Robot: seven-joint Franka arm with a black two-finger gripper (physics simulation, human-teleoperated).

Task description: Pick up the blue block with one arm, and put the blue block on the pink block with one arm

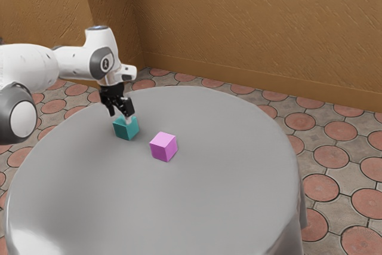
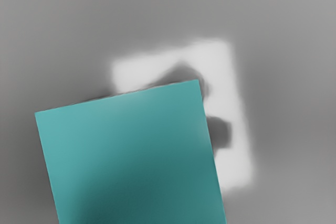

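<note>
On the grey table (image 1: 179, 207) the pink block (image 1: 163, 146) lies nearest, the blue-green block (image 1: 126, 129) farther toward the exterior view's left, directly under the gripper (image 1: 121, 113), whose grip I cannot tell.

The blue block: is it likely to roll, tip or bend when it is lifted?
Probably rigid: the blue block shows crisp, straight edges. Unlikely to roll or tip, since it is a cube with flat faces. Its smooth faces may slip somewhat.

**Satin Table, Rough Walls**

The grey table (image 1: 239, 207) looks smooth with a soft sheen. The blue-green block (image 1: 125, 129) and pink block (image 1: 163, 146) are smooth and matt. The white arm (image 1: 59, 64) at upper left has a glossy, plastic-like shell. The wall (image 1: 268, 22) looks like coarse plaster, and the floor (image 1: 340, 141) like matt pavers.
</note>
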